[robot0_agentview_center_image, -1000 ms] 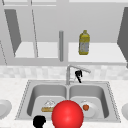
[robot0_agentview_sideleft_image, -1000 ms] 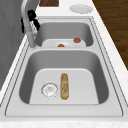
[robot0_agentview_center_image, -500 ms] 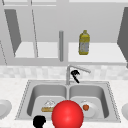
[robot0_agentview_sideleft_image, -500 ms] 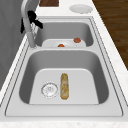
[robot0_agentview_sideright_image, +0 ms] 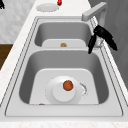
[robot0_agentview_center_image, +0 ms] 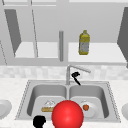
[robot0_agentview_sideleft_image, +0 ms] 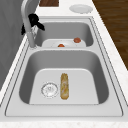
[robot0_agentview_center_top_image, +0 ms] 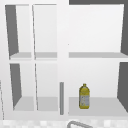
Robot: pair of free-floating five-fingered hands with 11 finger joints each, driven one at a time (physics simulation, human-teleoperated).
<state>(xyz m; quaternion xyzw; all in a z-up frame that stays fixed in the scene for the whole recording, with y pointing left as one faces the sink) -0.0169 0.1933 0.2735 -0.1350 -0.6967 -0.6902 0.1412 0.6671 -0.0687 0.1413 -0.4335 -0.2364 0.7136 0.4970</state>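
My right hand (robot0_agentview_center_image: pixel 75 76) hovers just right of the faucet (robot0_agentview_center_image: pixel 68 73), at the back of the sink (robot0_agentview_center_image: pixel 110 100). Its fingers are straight and spread and hold nothing. The same hand (robot0_agentview_sideright_image: pixel 101 35) hangs under the spout over the right basin's back rim, and it sits behind the faucet stem (robot0_agentview_sideleft_image: pixel 33 20) in the left side view. My left hand (robot0_agentview_center_image: pixel 39 121) floats low by the sink's front left edge. A big red ball (robot0_agentview_center_image: pixel 67 115) sits in front of the sink's front rim.
A bread loaf (robot0_agentview_sideleft_image: pixel 64 85) lies beside the drain (robot0_agentview_sideleft_image: pixel 49 89) in the left basin. In the right basin a white plate (robot0_agentview_sideright_image: pixel 60 96) carries a reddish ball (robot0_agentview_sideright_image: pixel 68 85). White plates (robot0_agentview_center_image: pixel 3 109) (robot0_agentview_sideleft_image: pixel 80 8) sit on the counter at both ends. A yellow bottle (robot0_agentview_center_top_image: pixel 84 96) stands on the cabinet shelf.
My right hand has shifted slightly downward beside the faucet. Everything else is as it was.
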